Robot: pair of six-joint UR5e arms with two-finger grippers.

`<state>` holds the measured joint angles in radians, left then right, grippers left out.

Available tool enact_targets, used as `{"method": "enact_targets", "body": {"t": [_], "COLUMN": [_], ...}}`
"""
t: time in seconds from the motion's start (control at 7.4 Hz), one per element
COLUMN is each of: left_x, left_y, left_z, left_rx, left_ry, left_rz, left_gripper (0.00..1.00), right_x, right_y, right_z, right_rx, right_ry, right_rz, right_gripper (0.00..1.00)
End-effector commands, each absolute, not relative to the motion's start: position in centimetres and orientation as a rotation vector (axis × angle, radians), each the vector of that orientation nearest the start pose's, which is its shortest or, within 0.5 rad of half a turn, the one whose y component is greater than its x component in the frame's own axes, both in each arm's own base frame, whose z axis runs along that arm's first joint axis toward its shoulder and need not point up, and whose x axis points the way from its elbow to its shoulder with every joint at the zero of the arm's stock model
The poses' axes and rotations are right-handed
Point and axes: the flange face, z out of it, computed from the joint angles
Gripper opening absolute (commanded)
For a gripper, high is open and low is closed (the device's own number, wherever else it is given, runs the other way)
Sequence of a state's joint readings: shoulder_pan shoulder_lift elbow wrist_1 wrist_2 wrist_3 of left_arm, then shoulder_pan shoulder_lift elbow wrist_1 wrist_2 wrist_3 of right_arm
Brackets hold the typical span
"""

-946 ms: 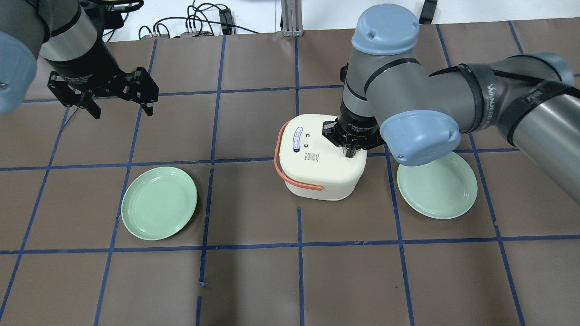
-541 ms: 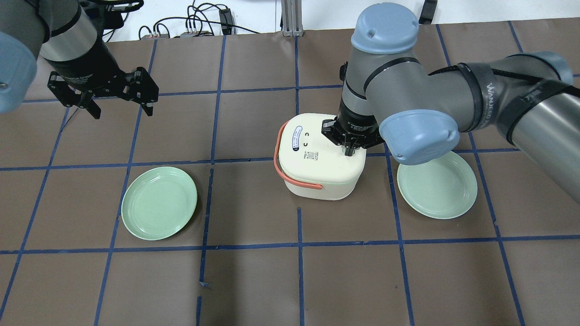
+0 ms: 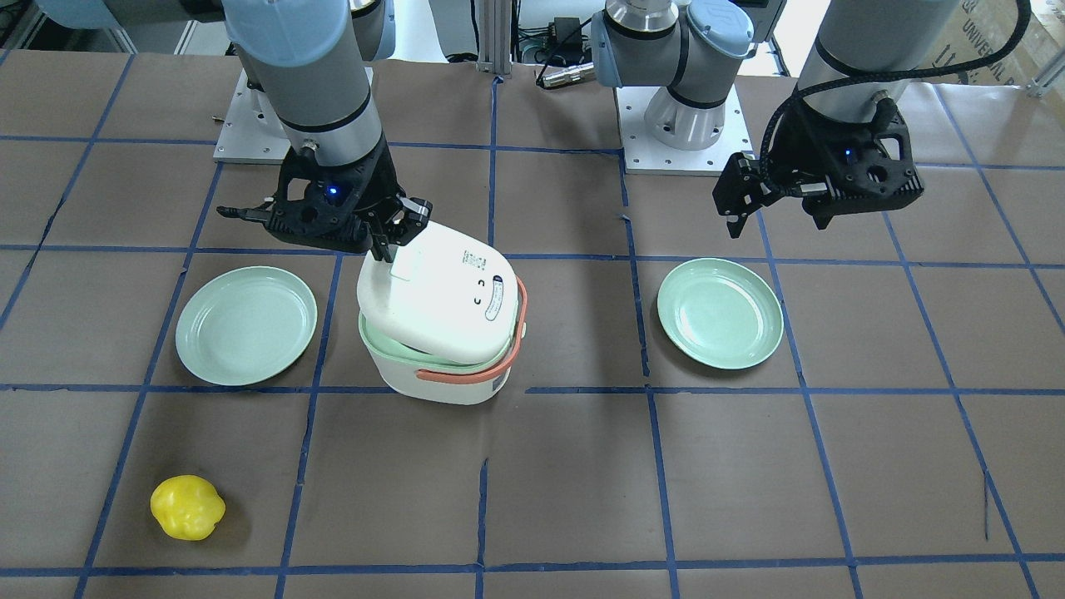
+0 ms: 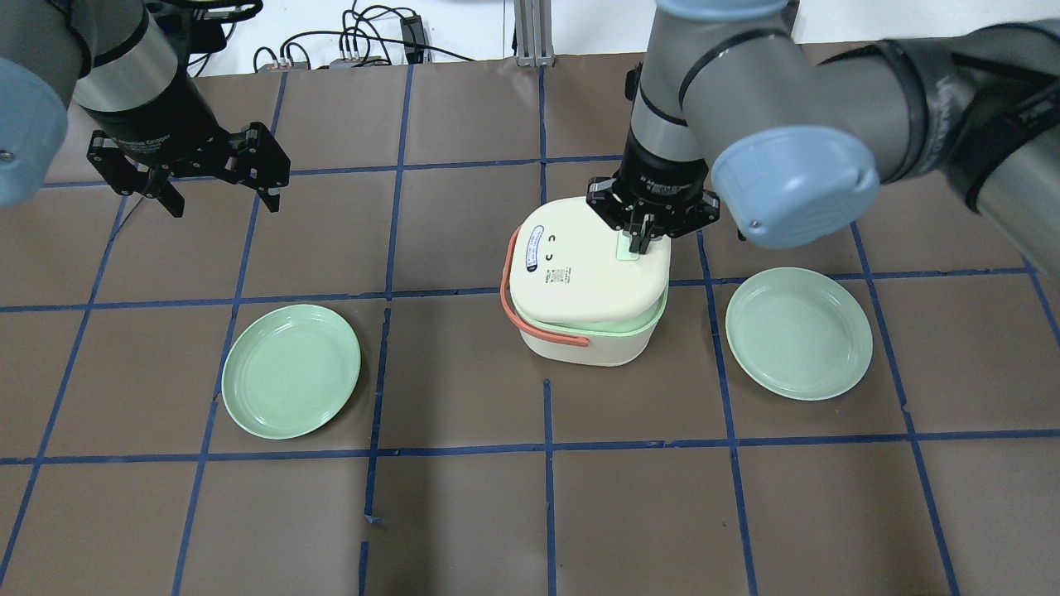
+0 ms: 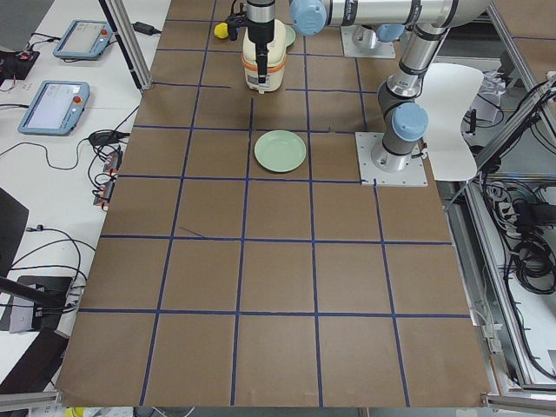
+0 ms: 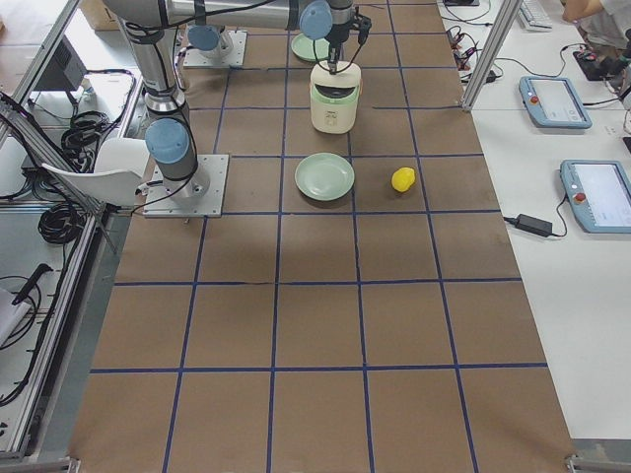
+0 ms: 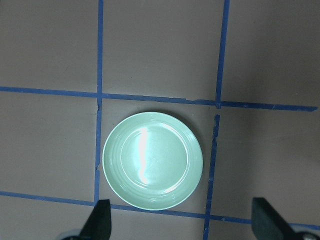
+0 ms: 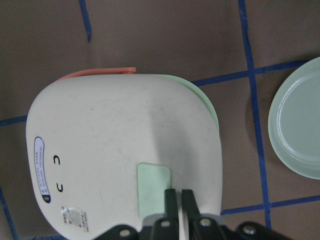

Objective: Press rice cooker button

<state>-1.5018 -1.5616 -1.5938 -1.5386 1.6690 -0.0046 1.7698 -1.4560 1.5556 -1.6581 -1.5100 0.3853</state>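
Observation:
The cream rice cooker (image 4: pixel 580 331) with an orange handle stands mid-table. Its lid (image 4: pixel 580 277) is tilted up at the robot's side, and a green inner rim shows under it. It also shows in the front view (image 3: pixel 433 366). My right gripper (image 4: pixel 639 242) is shut and empty, its tips at the pale green button (image 8: pixel 152 185) near the lid's edge. In the right wrist view the shut fingers (image 8: pixel 171 200) overlap the button's lower corner. My left gripper (image 4: pixel 217 189) is open and empty, high over the table's left side, far from the cooker.
One green plate (image 4: pixel 290 371) lies left of the cooker and another green plate (image 4: pixel 799 333) lies right of it. A yellow object (image 3: pixel 187 507) lies beyond the right plate. The left wrist view looks down on the left plate (image 7: pixel 152 160).
The cooker's lid has popped up from shut to tilted open, showing the green rim. My right gripper has risen and moved back with the lid's edge. The left arm has not moved.

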Motion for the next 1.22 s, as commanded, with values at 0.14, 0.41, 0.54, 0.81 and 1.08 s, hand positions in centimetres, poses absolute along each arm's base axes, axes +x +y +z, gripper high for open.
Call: {"method": "enact_targets", "body": {"t": [0.14, 0.41, 0.54, 0.81, 1.08], "left_x": [-8.9, -8.9, -8.9, -8.9, -8.9], "left_y": [-49.7, -49.7, -49.7, -49.7, -49.7], "left_z": [48.5, 48.5, 48.5, 48.5, 48.5], "left_rx": [-0.113, -0.113, -0.113, -0.113, -0.113], "left_ry": [3.041, 3.041, 3.041, 3.041, 3.041], "left_rz": [-0.023, -0.023, -0.023, -0.023, -0.023], "left_gripper": [1.0, 1.0, 1.0, 1.0, 1.0], "right_x": [14.8, 12.9, 13.2, 13.0, 12.8], "right_y": [-52.1, -50.6, -50.2, -50.1, -50.1], "right_z": [50.1, 51.5, 50.5, 49.7, 50.6], "right_rx": [0.201, 0.197, 0.204, 0.194, 0.191], "right_ry": [3.085, 3.083, 3.082, 3.098, 3.142], "right_rz": [0.059, 0.006, 0.025, 0.043, 0.009], "right_gripper": [0.49, 0.87, 0.96, 1.0, 1.0]}}
